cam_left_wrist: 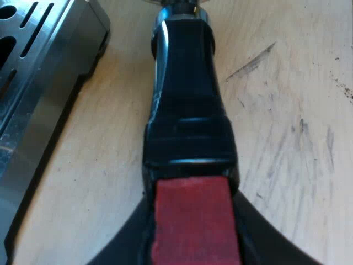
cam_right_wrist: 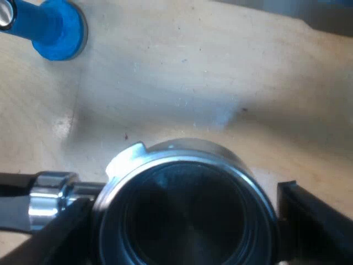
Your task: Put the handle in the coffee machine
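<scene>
While your left gripper (cam_left_wrist: 190, 243) clamps the red end of the holder (cam_left_wrist: 187, 110), the machine (cam_left_wrist: 33, 83) lies at ten o'clock from it. Your right gripper (cam_right_wrist: 185, 221) seemingly pinches the basket rim (cam_right_wrist: 182, 150), with the tamper (cam_right_wrist: 55, 27) at eleven o'clock. Keep the holder level and its lugs (cam_right_wrist: 128, 153) aligned before twisting.

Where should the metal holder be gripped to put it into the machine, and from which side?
Probably by its dark handle, near the red end, coming from behind that end: the handle is long and narrow, and the round metal basket stays free.
</scene>
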`<control>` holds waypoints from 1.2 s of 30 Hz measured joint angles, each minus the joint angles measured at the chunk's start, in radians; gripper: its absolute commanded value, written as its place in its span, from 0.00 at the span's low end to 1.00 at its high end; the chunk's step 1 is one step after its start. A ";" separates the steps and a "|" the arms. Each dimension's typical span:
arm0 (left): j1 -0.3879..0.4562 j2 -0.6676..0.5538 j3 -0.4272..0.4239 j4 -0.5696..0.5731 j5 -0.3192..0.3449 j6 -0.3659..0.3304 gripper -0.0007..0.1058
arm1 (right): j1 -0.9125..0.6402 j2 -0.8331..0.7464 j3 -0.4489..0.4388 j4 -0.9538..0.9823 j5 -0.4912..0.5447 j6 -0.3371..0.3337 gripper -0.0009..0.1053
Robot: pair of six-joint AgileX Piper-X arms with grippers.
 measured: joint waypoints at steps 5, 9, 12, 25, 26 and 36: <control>0.000 0.000 0.000 0.000 -0.002 -0.005 0.01 | 0.005 0.000 0.000 0.001 0.069 -0.056 0.78; 0.015 0.000 0.000 0.000 -0.002 -0.007 0.01 | 0.007 0.000 -0.010 0.001 0.104 -0.091 0.78; 0.045 0.000 0.000 -0.011 0.012 -0.007 0.01 | 0.008 -0.007 -0.040 -0.002 0.138 -0.120 0.78; 0.185 0.008 0.009 0.077 0.031 0.004 0.01 | 0.011 -0.087 -0.127 -0.002 0.201 -0.145 0.78; 0.190 0.011 0.015 0.085 0.023 0.004 0.01 | 0.006 -0.119 -0.139 -0.006 0.228 -0.145 0.78; 0.223 0.012 0.014 0.090 0.042 0.017 0.01 | 0.098 -0.114 -0.138 -0.006 0.272 -0.142 0.78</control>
